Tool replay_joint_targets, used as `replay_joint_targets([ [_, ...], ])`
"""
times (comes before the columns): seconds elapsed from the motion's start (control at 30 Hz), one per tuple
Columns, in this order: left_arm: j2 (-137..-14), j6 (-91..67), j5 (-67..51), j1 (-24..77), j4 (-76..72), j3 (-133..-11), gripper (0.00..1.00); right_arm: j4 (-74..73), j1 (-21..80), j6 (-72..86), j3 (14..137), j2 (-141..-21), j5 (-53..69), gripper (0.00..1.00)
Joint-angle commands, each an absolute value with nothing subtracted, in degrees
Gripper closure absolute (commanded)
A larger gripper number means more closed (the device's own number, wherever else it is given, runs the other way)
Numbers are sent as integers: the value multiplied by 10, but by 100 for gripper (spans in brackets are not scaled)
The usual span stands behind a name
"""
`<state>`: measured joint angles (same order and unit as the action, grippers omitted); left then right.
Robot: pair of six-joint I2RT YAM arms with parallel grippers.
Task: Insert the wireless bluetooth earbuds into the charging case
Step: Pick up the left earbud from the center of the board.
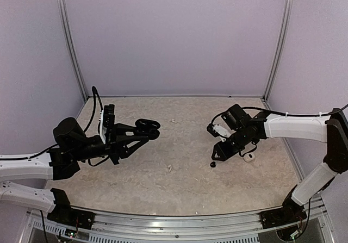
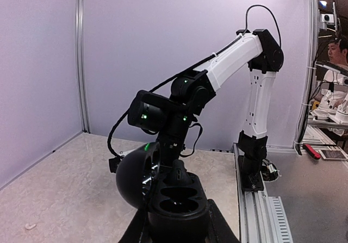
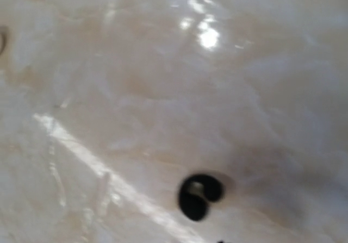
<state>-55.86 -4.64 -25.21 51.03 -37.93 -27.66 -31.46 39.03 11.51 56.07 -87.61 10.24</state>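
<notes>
The charging case [image 2: 176, 199] is black and round. Its lid is swung open to the left and its two sockets look empty. My left gripper [image 2: 176, 231] is shut on the case's base and holds it above the table, as the top view also shows [image 1: 145, 130]. One glossy black earbud [image 1: 213, 164] lies on the table. It appears blurred in the right wrist view [image 3: 198, 195]. My right gripper [image 1: 216, 155] hovers just above that bud. Its fingers are out of the wrist view, but it is partly open. I see no bud in either gripper.
A small white object [image 1: 249, 157] lies on the table just right of my right gripper. Two tiny pale specks [image 1: 174, 120] [image 1: 169, 168] sit near the table's middle. The right arm [image 2: 234, 58] reaches over from its rail-mounted base.
</notes>
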Motion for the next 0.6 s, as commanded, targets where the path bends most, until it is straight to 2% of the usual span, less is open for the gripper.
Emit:
replay_joint_targets([
  [0.0, -559, -45, -259, 506, -396, -273, 100, -324, 414, 133, 581, -909, 102, 65],
  [0.57, -553, -46, -257, 506, -396, -268, 100, -267, 421, 150, 583, -978, 114, 73],
])
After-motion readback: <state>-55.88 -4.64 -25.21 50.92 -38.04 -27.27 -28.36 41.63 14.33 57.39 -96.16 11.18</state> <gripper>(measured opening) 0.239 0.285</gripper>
